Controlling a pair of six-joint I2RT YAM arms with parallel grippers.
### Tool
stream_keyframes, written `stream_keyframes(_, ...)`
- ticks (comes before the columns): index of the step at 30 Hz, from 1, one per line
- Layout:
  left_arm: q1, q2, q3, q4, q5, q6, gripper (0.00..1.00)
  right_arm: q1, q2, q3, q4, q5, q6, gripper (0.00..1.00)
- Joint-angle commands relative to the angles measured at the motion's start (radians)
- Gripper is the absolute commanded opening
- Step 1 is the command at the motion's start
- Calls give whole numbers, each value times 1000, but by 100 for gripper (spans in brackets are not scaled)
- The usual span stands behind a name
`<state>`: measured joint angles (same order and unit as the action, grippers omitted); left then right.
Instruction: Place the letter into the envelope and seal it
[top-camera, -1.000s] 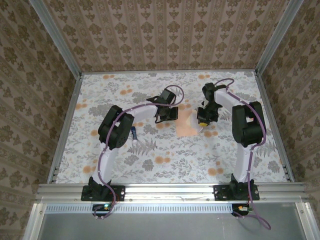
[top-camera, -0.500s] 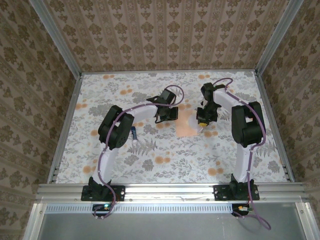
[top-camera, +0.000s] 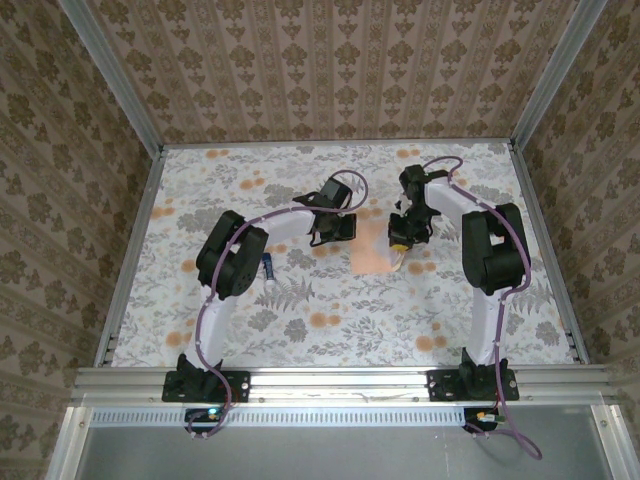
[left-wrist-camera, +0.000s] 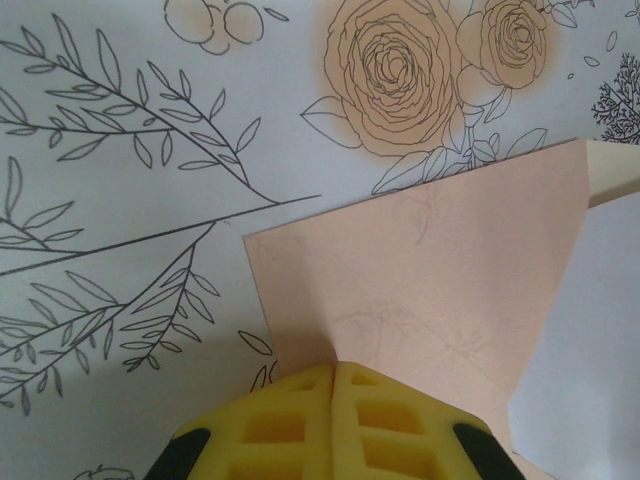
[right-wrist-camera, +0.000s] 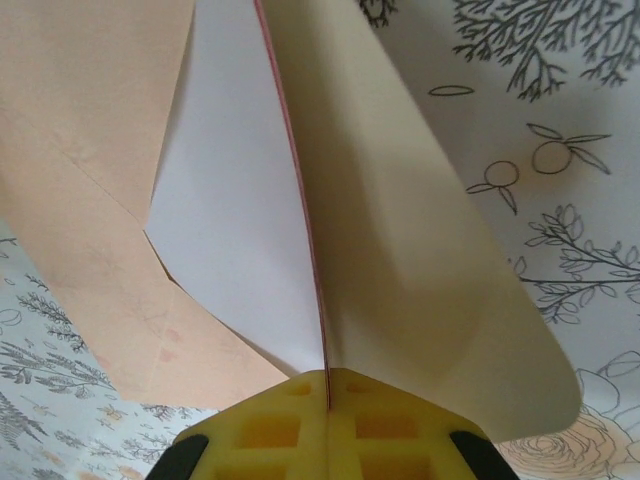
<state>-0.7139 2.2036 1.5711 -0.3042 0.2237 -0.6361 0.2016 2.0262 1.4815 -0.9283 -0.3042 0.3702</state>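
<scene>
Our right gripper pinches the folded letter tight. The letter runs straight away from those fingers to the mouth of the envelope, touching it. Our left gripper is squeezed closed and presses on the envelope's near edge.

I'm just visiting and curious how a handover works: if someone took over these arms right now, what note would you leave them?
Left gripper: shut, tips down on the edge of the envelope, apparently pinning it flat to the table.
Right gripper: shut on the letter, which it holds edge-on between the fingers.
Done: the letter's front end looks tucked into the envelope's opening.
Left to do: slide the letter fully in, release it, then close and seal the envelope.
</scene>
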Motion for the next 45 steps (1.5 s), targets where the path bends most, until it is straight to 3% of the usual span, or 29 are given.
stream_keyframes(1,-12,27,-20,-111,-2,10,0,14,-12,-36,58,-52,4,0)
stream_keyframes(13,-15,1,-29,-131,-38,-33,0,17,-79,-152,206,-60,76,0)
stream_keyframes(30,-17,-156,-144,-169,-98,-34,0,5,-93,-176,240,-67,83,0)
stream_keyframes(45,-22,-22,33,-182,-57,19,0,9,-62,-173,238,-174,44,0)
